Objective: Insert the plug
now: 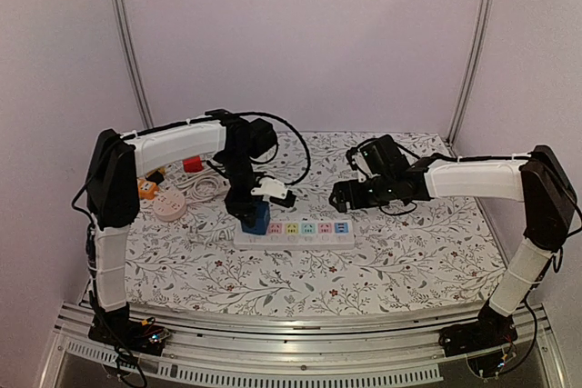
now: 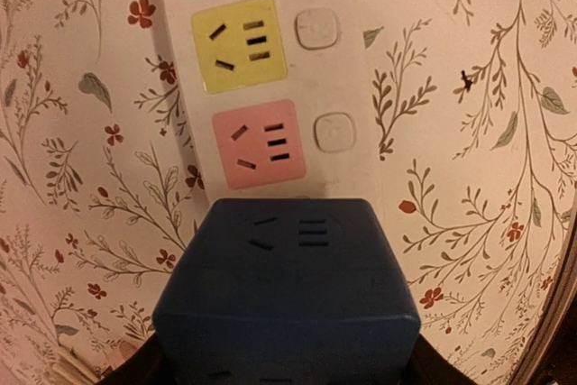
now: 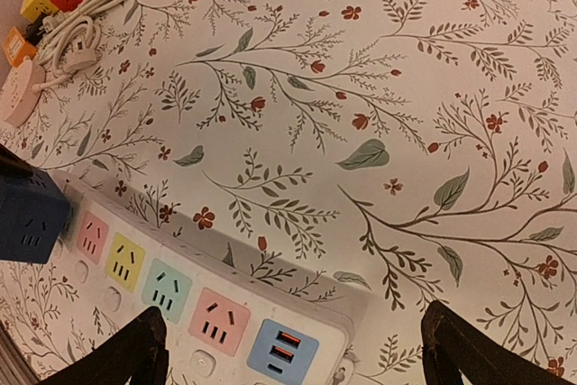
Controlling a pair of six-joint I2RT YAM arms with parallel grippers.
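Keep the blue plug in the left pincer, clamped partway shut on its two sides, over the 9 o'clock end of the strip. From the left wrist, covers the end outlet, just short of the pink socket; cannot tell pins home or merely resting on the face. Press straight down, holding the block's edges parallel to the strip's long edges; avoid tilting toward 3 o'clock, likely to jam the pins. Watch for the light strip sliding or tipping on the patterned desk under the push. If needed, steady its 3 o'clock end with the right pincer, spread wide, holding nothing, hovering near 1 o'clock of the strip. Let go only once the plug base looks flush. Elsewhere, at 10 o'clock on the desk and well apart: a red cube, an orange cube, a coiled white cord and a pink disc. No sign of anything lying across the other outlets; mind only the black cable looping near 12 o'clock, best kept off the strip.
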